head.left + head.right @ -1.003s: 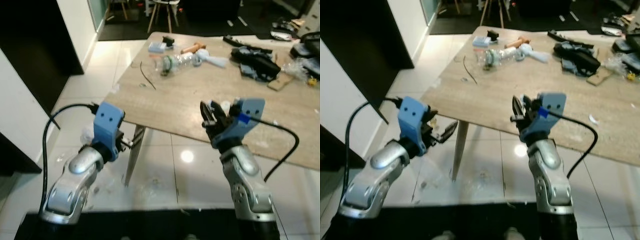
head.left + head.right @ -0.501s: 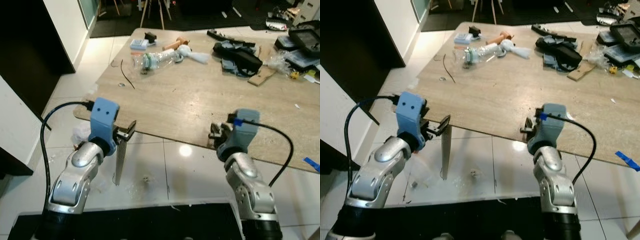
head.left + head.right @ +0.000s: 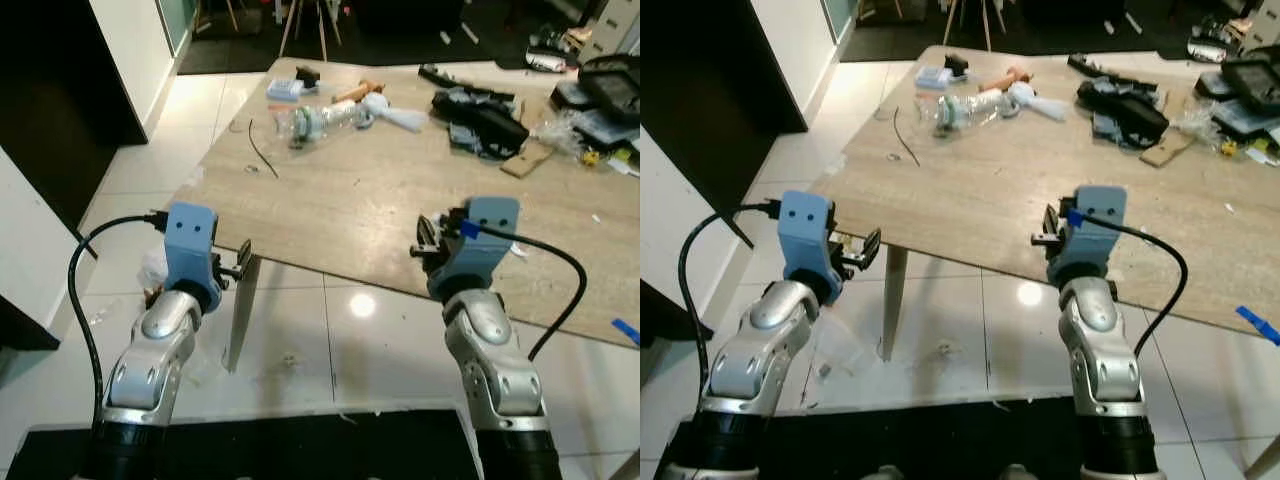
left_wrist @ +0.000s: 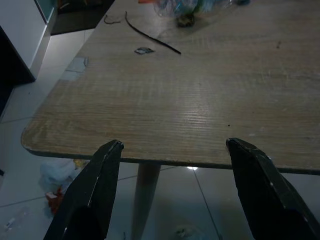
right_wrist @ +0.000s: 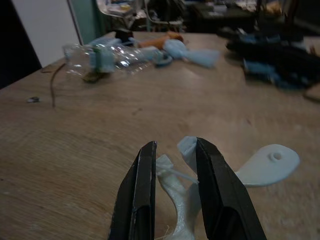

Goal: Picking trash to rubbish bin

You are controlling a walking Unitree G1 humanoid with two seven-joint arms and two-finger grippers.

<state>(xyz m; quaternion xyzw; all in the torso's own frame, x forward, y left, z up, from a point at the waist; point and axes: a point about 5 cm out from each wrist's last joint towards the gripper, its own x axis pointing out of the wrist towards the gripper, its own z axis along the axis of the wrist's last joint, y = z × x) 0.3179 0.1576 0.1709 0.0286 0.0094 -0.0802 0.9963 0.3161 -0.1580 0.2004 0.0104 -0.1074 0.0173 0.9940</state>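
Gripping white wrapper [image 5: 176,192], R gripper [image 5: 172,172]

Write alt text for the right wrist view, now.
The right gripper is closed on a twisted white scrap just above a wooden table. A flat white plastic piece is part of what it holds, and farther back sit a crushed clear bottle, a pale blue wad and dark cloth.

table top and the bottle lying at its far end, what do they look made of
The table top looks like pale wood or a wood-look laminate: fine straight grain and a matte finish show in the left wrist view; which of the two can't be told. The bottle looks like thin clear plastic, see-through and crinkled, with a green band.
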